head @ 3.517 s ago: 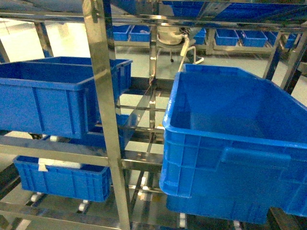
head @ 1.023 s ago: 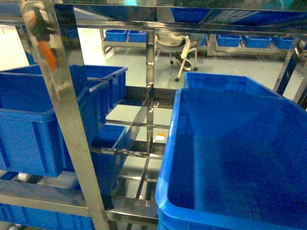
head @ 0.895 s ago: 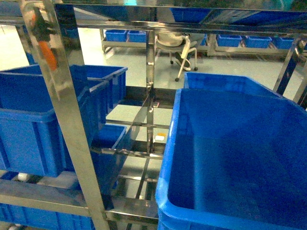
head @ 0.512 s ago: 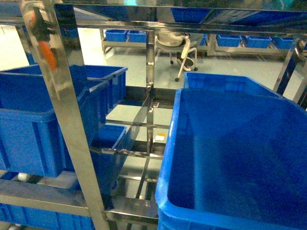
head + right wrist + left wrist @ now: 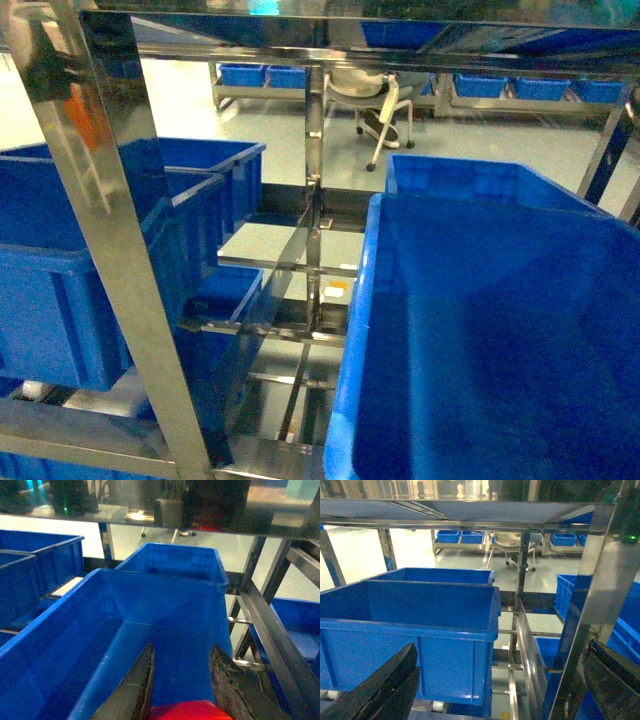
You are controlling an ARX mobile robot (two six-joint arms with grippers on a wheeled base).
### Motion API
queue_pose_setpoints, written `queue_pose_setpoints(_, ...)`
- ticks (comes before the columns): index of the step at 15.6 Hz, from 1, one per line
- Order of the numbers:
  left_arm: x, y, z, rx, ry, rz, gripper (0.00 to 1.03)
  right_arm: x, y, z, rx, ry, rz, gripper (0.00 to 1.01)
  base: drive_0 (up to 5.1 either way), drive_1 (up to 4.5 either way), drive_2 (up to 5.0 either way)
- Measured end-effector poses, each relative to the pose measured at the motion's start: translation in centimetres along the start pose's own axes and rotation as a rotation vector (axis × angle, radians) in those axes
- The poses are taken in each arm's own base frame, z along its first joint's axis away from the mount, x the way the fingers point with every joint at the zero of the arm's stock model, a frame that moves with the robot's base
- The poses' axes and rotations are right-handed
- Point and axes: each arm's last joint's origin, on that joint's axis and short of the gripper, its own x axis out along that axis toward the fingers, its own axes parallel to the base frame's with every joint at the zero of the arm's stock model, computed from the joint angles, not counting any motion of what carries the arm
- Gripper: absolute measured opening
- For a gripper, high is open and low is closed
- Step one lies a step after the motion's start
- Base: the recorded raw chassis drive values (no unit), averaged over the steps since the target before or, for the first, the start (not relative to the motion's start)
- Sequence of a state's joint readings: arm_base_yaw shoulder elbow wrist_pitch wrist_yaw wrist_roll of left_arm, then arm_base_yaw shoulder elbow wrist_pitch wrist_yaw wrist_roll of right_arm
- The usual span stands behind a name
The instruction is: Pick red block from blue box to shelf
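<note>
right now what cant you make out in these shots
- Red block, right wrist view: only its top shows between the right gripper fingers; the bottom edge cuts it off, so its shape and the grip on it are unclear.
- Left gripper, left wrist view: both fingers run off the frame, bases unseen.
- Head view: neither arm appears; the near crate floor is cut off below.
- Shelf: glare smears an orange reflection on the upright.
</note>
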State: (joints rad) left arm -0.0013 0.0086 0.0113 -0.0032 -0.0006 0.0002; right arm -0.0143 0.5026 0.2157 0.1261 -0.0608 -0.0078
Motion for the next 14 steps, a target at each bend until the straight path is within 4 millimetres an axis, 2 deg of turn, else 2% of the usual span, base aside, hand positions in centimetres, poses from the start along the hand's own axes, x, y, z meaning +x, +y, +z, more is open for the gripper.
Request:
queue_pose_setpoints(3,0.0,0.0,0.0,0.000,0.002,0.000,0.98,0.1,0.0,-0.1,0.000,0.006,0.001,0.27,0.1,4.24,-4.1)
queue_pose_setpoints(14,0.0,0.0,0.0,0.000,0.001,0.000,0.98,0.8,-0.2,-1.2,0.058,0.118,0.015,0.27,0.0,0.00,0.0)
